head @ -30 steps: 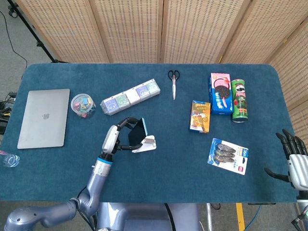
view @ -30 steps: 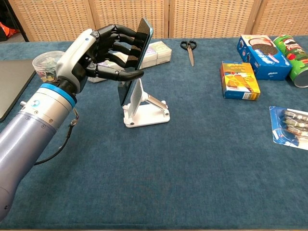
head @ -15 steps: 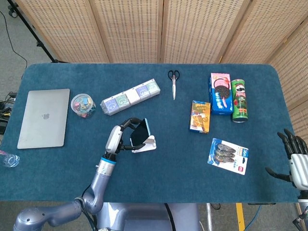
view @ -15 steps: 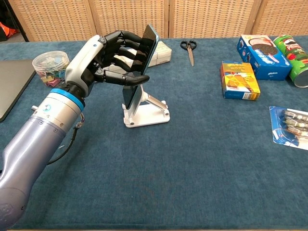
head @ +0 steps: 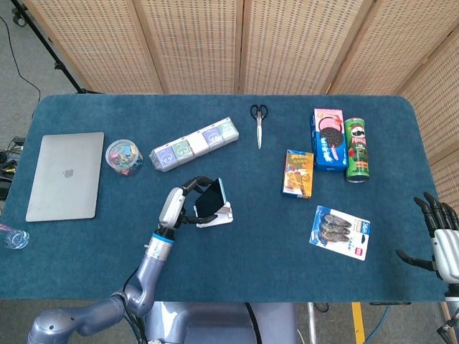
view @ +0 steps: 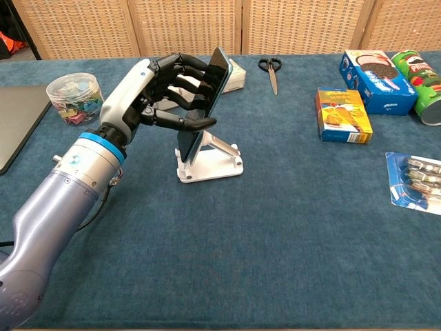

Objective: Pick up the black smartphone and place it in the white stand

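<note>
My left hand [view: 162, 93] [head: 183, 204] grips the black smartphone [view: 203, 103] [head: 209, 198], thumb at its near side edge and fingers at its far one. The phone stands tilted, its lower end down at the white stand [view: 217, 160] [head: 222, 215], leaning against the stand's sloped back. Whether its bottom edge rests in the lip I cannot tell. My right hand [head: 439, 240] hangs at the table's right front edge, fingers spread and holding nothing; the chest view does not show it.
A silver laptop [head: 66, 175] and a tub of clips [head: 123, 155] [view: 71, 96] lie left. Behind the stand sits a row of small boxes [head: 193, 144]. Scissors [view: 269, 69], snack boxes [view: 342, 114], a green can [view: 417, 76] and a blister pack [view: 415, 183] lie right.
My left hand moved right and down with the phone, bringing it from above the stand's left side onto the stand's sloped back. The right hand barely shifted.
</note>
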{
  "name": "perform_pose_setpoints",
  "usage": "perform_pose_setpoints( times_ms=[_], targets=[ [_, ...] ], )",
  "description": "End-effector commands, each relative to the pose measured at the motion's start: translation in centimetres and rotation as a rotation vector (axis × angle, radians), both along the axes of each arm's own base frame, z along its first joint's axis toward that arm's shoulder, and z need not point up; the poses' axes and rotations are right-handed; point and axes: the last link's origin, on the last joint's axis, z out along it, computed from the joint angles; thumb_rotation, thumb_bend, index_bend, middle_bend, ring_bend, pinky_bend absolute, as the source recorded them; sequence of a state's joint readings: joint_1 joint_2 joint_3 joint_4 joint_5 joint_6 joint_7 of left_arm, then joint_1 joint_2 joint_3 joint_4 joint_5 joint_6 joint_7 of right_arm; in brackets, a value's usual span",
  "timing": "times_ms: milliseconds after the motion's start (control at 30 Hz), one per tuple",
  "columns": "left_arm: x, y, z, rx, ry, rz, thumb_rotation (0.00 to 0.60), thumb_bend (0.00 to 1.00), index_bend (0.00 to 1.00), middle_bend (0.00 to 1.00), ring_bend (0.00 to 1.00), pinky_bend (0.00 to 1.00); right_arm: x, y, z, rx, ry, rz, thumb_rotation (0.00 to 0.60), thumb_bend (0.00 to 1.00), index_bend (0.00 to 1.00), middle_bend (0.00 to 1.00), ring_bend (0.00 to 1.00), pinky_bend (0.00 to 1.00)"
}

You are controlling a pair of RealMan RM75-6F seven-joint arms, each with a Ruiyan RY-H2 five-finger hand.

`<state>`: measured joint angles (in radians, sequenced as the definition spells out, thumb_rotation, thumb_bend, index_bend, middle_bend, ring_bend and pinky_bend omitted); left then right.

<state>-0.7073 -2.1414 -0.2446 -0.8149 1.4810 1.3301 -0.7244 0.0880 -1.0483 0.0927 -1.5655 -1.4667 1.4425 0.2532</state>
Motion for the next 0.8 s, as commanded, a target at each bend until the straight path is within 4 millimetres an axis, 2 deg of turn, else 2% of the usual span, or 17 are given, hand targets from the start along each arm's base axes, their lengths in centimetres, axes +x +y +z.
perform_pose_setpoints(
  times_ms=[33,500,800],
  targets=[
    [0.05,-0.06,-0.2,-0.007,0.001,-0.006,0.6,0.0,0.39,0.38,0.34,0.47,-0.01,0.0,-0.01,0.001,0.0,-0.001,0.6,0.0,0.0,0.0,0.0,0.0],
    [-0.36,-0.16,-0.81,-0.01,0.006,-0.015,0.6,0.0,0.39,0.29,0.31,0.47,0.05,0.03,-0.08,0.01,0.0,-0.006,0.6,0.0,0.0,0.0,0.0,0.0],
    [-0.45,-0.05,-1.08,-0.014,-0.004,-0.012,0.6,0.0,0.3,0.21,0.28,0.47,0.07,0.08,-0.09,0.016,0.001,-0.01,0.6,0.0,0.0,0.0,0.0,0.0]
  ],
)
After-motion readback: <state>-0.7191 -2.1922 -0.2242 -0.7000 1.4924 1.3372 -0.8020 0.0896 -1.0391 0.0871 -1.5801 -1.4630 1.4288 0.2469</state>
